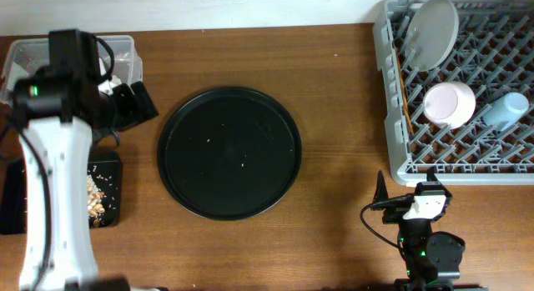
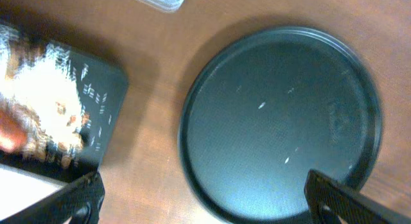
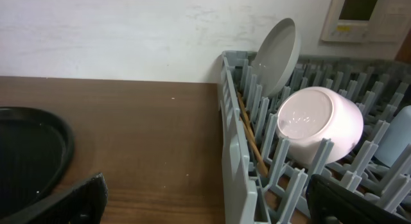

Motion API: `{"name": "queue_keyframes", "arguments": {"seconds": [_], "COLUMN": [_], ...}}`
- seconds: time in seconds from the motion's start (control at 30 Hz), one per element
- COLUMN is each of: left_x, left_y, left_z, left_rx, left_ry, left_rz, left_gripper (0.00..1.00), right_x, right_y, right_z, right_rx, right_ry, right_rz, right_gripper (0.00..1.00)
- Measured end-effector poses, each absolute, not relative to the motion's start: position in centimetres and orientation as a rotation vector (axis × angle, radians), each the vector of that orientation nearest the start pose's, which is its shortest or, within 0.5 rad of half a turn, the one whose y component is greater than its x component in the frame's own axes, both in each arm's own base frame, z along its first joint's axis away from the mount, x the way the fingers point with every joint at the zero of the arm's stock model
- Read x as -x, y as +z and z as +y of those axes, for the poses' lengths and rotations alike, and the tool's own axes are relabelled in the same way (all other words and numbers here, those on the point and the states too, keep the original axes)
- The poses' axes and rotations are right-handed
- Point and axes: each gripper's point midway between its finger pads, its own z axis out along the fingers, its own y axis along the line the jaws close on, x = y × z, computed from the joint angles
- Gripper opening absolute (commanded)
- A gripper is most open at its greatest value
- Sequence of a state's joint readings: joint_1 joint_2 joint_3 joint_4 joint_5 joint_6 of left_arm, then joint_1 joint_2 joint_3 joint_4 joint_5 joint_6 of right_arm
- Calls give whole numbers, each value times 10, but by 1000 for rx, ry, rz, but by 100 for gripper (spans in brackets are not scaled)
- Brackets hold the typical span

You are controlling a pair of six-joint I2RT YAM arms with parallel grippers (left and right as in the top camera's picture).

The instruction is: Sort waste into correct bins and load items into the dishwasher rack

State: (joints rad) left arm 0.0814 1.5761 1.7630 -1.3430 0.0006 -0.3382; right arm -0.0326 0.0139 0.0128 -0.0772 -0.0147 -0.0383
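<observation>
Beige rice scraps (image 2: 45,95) in the flat black tray (image 2: 106,83) by the tabletop's left edge look loose, crumbly: pinch clumps. Left tool (image 2: 205,201) and right tool (image 3: 205,198) gape wide, empty.

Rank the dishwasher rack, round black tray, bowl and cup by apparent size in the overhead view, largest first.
1. dishwasher rack, though partly cut off at the edge
2. round black tray
3. bowl
4. cup, only slightly smaller

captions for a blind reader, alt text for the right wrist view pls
A grey dish rack on a wooden table holds a leaning light grey plate, a tipped pinkish bowl, a pale blue cup and chopsticks. A black tray peeks in at left.
</observation>
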Motion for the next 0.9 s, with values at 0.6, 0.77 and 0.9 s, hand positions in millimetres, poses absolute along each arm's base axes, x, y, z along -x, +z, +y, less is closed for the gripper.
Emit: {"name": "queue_keyframes", "arguments": {"seconds": [0.6,0.77,0.9], "left_x": [-230,-234,-245], "left_y": [202,176,172], "left_z": [-25,-28,-29], "left_rx": [59,-9,-40], "left_ry": [-246,-231,-225], "left_rz": [2135,2086,1991], "left_gripper": [99,99,99], "right_x": [-246,-246,-246], "right_y": [158,158,158], "right_z": [-7,-7,-7], "right_rx": [9,10,9], "right_ry": [-48,-49,-48], "right_rz": [1648,1649,1648], "right_gripper": [98,98,98]}}
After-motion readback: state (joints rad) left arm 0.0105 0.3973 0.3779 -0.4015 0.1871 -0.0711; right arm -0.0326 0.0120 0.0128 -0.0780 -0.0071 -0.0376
